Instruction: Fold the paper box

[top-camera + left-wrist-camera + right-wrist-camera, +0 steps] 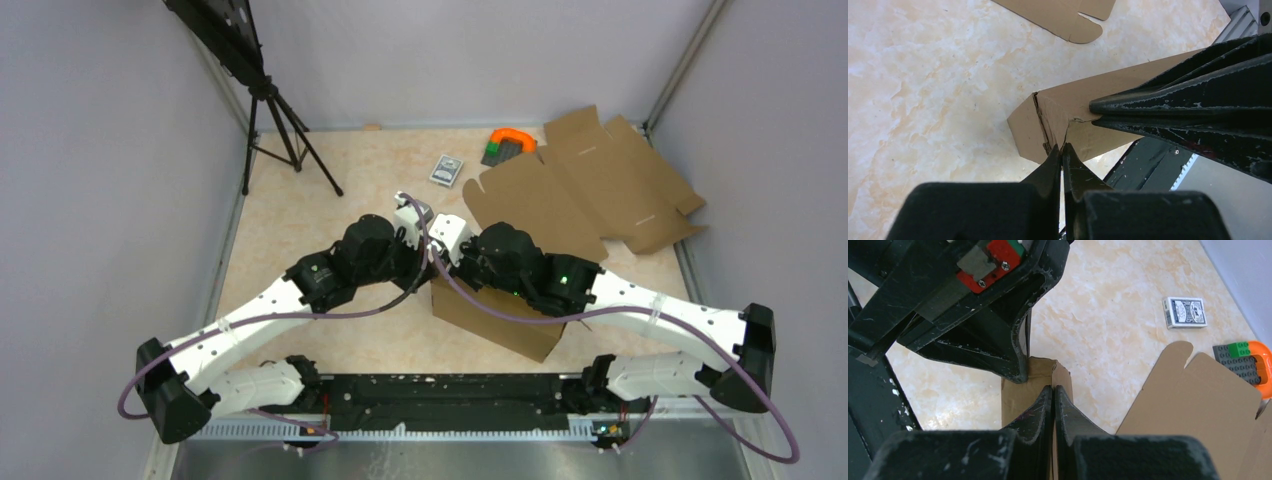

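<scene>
The paper box is a brown cardboard piece, partly raised, lying near the front of the table under my right arm. Both grippers meet at its far left corner. In the left wrist view my left gripper is shut, its tips pinching the cardboard edge at a torn crease of the box. The right gripper's fingers reach in from the right onto the same corner. In the right wrist view my right gripper is shut on an upright wall of the box, with the left fingers just beyond.
A second brown blank lies flat at the back right. A small grey card pack and an orange-and-green brick toy sit just left of it. A black tripod stands at the back left. Walls close in on three sides.
</scene>
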Controlling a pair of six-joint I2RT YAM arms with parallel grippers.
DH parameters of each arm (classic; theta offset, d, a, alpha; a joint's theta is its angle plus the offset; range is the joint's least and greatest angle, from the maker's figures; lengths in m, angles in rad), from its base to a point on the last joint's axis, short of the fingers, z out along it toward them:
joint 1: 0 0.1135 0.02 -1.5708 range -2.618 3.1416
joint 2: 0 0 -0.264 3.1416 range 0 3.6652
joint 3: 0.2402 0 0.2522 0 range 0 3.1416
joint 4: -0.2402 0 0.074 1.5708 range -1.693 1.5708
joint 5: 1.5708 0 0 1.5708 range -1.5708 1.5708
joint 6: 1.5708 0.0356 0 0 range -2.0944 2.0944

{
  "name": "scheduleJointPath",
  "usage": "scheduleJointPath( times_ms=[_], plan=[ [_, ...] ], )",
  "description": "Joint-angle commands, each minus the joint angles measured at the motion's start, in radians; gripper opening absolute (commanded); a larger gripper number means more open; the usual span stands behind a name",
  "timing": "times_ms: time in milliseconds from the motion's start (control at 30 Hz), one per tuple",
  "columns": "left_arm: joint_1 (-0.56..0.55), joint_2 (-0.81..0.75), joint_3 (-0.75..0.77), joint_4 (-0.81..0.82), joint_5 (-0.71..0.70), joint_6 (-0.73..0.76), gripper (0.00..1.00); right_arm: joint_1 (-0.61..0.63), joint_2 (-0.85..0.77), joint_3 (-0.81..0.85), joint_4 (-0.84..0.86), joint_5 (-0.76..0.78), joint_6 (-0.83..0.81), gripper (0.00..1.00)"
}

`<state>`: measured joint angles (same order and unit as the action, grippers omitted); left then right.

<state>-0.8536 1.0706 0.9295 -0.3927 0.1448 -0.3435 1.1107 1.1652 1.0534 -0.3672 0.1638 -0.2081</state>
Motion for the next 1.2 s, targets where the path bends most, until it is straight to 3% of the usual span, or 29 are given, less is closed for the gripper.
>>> scheduleJointPath(
  times_ms=[0, 1167],
  plan=[
    [-0.009, 0.013, -0.004, 0.025, 0.032, -0.008, 0.00, 0.010, 0.001, -0.026, -0.081, -0.034, 0.012, 0.00],
    [-0.009, 0.005, -0.028, -0.054, -0.006, 0.046, 0.00, 0.011, -0.013, -0.084, -0.085, -0.092, 0.006, 0.00]
  ],
)
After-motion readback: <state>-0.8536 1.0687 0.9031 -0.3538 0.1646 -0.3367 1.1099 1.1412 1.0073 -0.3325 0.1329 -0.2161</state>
